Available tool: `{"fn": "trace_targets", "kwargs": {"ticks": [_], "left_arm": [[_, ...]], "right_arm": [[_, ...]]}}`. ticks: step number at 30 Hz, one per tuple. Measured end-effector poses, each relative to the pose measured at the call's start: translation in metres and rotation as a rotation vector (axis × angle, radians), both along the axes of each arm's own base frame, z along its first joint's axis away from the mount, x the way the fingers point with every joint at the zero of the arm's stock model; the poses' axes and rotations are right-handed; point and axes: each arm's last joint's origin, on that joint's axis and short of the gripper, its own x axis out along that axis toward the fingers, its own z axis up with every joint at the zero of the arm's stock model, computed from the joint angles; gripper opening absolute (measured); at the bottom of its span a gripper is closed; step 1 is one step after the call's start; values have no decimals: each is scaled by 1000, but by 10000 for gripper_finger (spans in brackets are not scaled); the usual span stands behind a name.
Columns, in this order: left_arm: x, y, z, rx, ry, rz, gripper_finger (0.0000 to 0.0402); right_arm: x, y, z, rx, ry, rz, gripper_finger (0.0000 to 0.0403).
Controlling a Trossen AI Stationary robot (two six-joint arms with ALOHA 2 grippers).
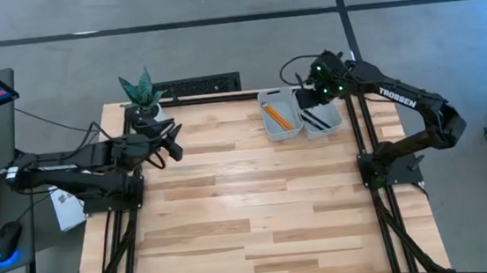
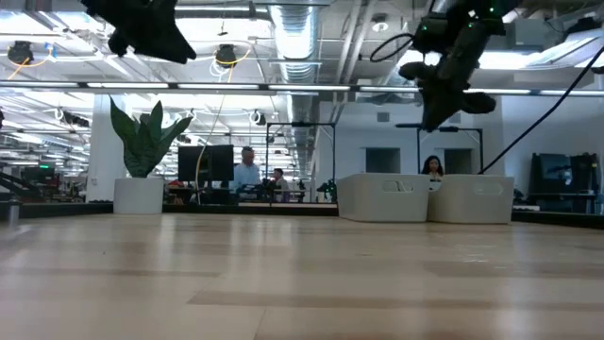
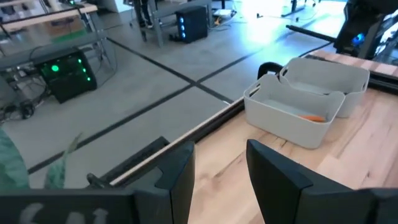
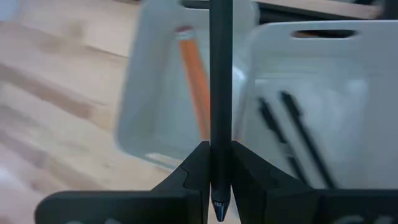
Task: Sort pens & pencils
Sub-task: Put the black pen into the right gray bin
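Your right end effector [image 4: 219,163] is clamped on one black pen [image 4: 220,81], which stands up between the two fingers with its tip poking out just past them. In the high view that end effector [image 1: 320,84] hangs over the two pale bins at the far edge of the surface [image 1: 250,207], toward the far right corner, and in the low view it sits clearly above the bins' rims.

The two bins stand side by side, touching. The right bin [image 4: 323,93] holds two more black pens [image 4: 292,134] lying on its floor, roughly parallel to each other. The left bin [image 1: 278,116] holds the orange pencils [image 1: 277,118]; from the right wrist view you can make out orange shafts lying lengthwise in it, but you cannot count them for sure. The held pen runs close beside the seam between the two bins in that view, so you cannot tell which bin it is over.

Your left end effector [image 3: 217,174] has its fingers apart and holds nothing. It is raised above the surface near the far left corner, just beside a potted plant [image 1: 141,94] that stands at the far edge. From its wrist view you look across the surface to the bins, with a bit of orange showing in the nearer one.
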Motion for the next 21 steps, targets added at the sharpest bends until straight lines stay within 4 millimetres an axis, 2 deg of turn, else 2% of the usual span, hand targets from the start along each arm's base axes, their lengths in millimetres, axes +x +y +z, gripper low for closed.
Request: {"fn": "trace_targets", "kwargs": {"ticks": [5,13,21], "left_arm": [[4,0,-13,-16,-38,8,137],[3,1,-18,-7,-21,33,137],[3,1,-19,-5,-15,34,137]], "right_arm": [[-9,0,-4,-10,116,-43,74],[-9,-1,-5,-29,148,-26,74],[2,-11,-29,44,244,1,74]]}}
